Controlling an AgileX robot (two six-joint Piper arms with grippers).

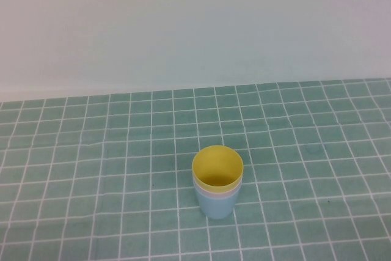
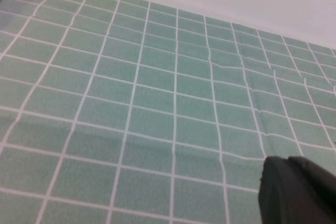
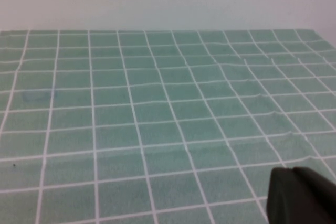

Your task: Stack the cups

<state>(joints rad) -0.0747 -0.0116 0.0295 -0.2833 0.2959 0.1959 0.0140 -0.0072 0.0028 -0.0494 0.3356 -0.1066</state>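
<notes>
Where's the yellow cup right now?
In the high view the yellow cup sits topmost in the stack, nested in the pink cup and blue cup, slightly right of centre near the front. Neither gripper is there; each wrist view shows cloth and a dark piece of its gripper.

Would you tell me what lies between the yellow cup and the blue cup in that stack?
In the high view, the pale pink plastic cup sits nested between the yellow plastic cup and light blue plastic cup.

The pink cup shows only as a thin rim band, its body hidden inside the blue cup, and the yellow cup hides all but its top there too. The left gripper is a dark corner piece cut off at 5 o'clock of its wrist picture. The right gripper is cropped likewise at 5 o'clock.
</notes>
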